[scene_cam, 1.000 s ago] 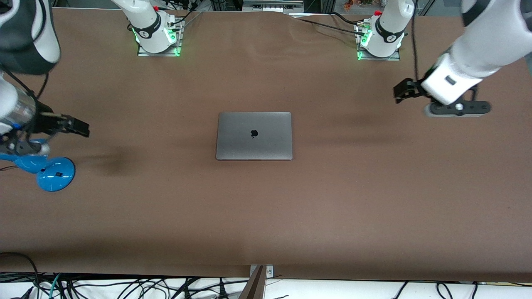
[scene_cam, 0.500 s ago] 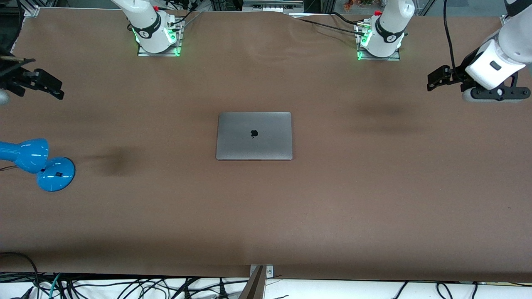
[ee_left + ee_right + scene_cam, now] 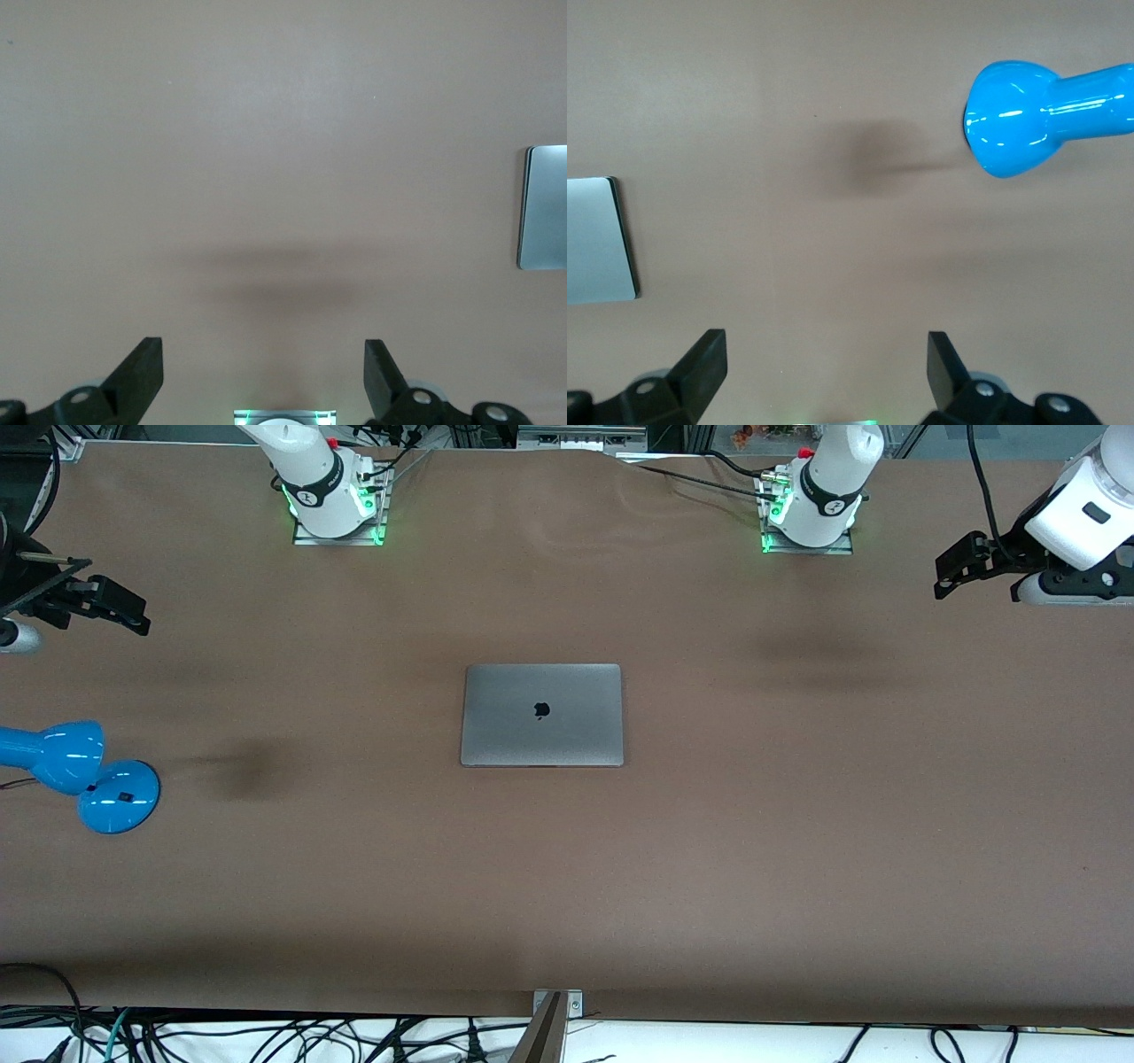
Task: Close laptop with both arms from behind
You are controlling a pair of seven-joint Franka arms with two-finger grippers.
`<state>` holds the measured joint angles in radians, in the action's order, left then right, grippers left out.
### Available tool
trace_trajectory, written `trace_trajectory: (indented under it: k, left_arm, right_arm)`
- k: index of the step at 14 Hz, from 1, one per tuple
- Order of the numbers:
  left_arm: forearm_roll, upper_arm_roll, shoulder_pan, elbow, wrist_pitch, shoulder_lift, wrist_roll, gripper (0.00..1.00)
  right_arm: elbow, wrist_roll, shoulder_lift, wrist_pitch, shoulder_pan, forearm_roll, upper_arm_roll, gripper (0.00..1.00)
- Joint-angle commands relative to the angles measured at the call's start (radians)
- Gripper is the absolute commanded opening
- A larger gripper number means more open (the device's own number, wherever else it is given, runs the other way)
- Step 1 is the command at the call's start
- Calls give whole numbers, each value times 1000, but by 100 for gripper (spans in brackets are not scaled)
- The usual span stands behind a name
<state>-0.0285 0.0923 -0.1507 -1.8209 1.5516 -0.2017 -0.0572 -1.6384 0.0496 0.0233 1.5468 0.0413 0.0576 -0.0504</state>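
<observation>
The space-grey laptop (image 3: 541,715) lies shut and flat in the middle of the brown table, lid up with the black apple logo showing. Its edge shows in the left wrist view (image 3: 543,207) and in the right wrist view (image 3: 598,240). My left gripper (image 3: 952,567) hangs open and empty over the table's left-arm end, well apart from the laptop; its own view shows it open (image 3: 264,367). My right gripper (image 3: 124,611) hangs open and empty over the right-arm end, above the lamp; its own view shows it open (image 3: 827,365).
A blue desk lamp (image 3: 80,775) stands at the right arm's end of the table, also in the right wrist view (image 3: 1036,111). The two arm bases (image 3: 332,496) (image 3: 811,500) stand along the table's edge farthest from the front camera. Cables hang below the nearest edge.
Both arms have drawn back and up toward their ends of the table, away from the laptop. The right gripper has left the lamp. The laptop has stayed shut and still.
</observation>
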Motion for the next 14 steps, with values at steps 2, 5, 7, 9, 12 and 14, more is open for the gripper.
trace_trajectory:
  k: [2,5,7,9,12,14]
  left_arm:
    - [-11,-54,84,48,-27,38,54,100]
    - [-13,-117,132,87,-27,67,62,100]
    - [-10,-114,131,110,-27,90,68,100]
    - [-8,-114,132,132,-39,108,66,100]
    - [-8,-111,134,132,-41,108,68,100]
    - [-8,-111,137,132,-45,108,66,100]
  right_arm:
    - [2,99,14,-4,3,-39,-8,100]
    - [2,98,1,2,9,-41,-8,100]
    - [2,96,-2,7,9,-41,-8,100]
    - [2,96,-3,10,9,-42,-8,100]
    - [2,98,-3,19,9,-42,-5,100]
    - [2,98,-5,21,9,-48,-5,100]
